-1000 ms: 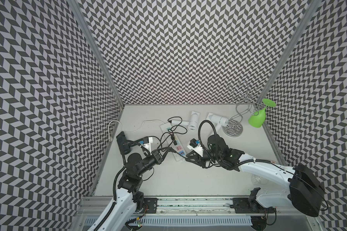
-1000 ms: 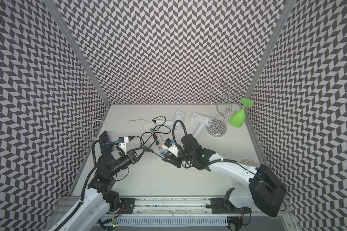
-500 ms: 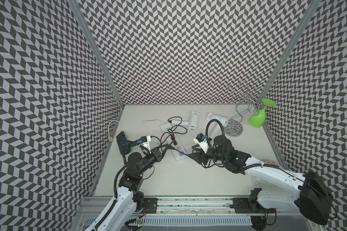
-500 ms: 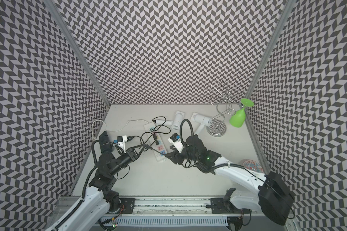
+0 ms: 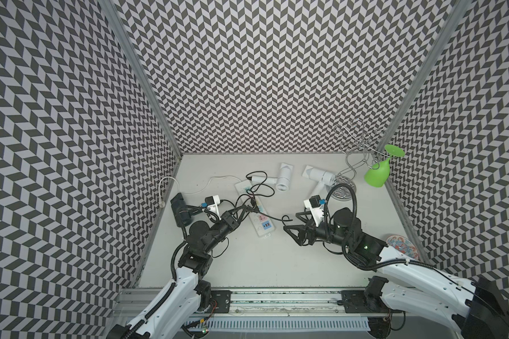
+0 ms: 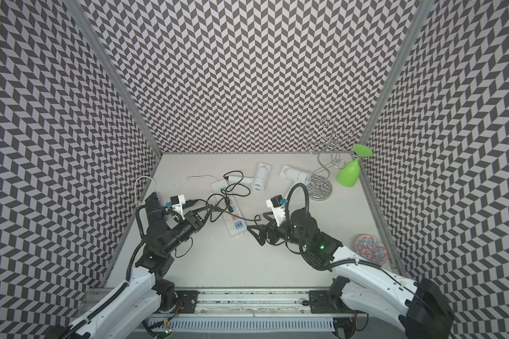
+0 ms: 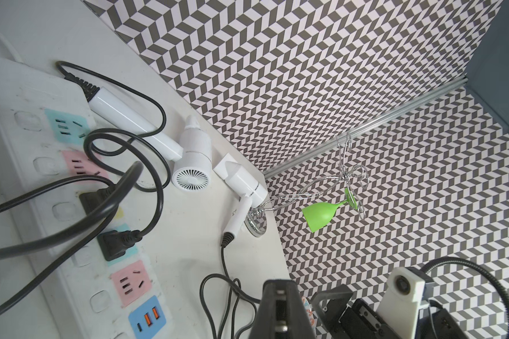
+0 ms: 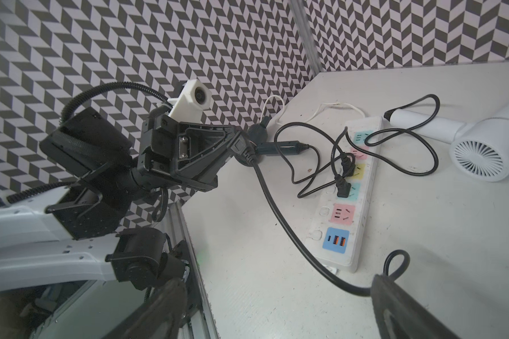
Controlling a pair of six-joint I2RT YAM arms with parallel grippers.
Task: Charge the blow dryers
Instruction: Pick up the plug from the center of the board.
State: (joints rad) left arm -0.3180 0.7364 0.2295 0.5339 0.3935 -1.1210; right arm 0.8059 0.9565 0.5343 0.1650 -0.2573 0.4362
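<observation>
White tabletop, chevron-walled booth: one white blow dryer [image 5: 284, 176] and a second white dryer [image 5: 321, 176] lie at the far side, and the black blow dryer [image 5: 179, 208] lies by the left wall. Power strip [image 5: 259, 226] between them, two black plugs seated in it. Left gripper [image 8: 238, 145] pinched on a third black plug [image 8: 244, 149] beside the strip; right gripper [image 5: 291, 222] spread wide on the strip's other side, a cord loop [image 5: 285, 218] just beside one finger.
</observation>
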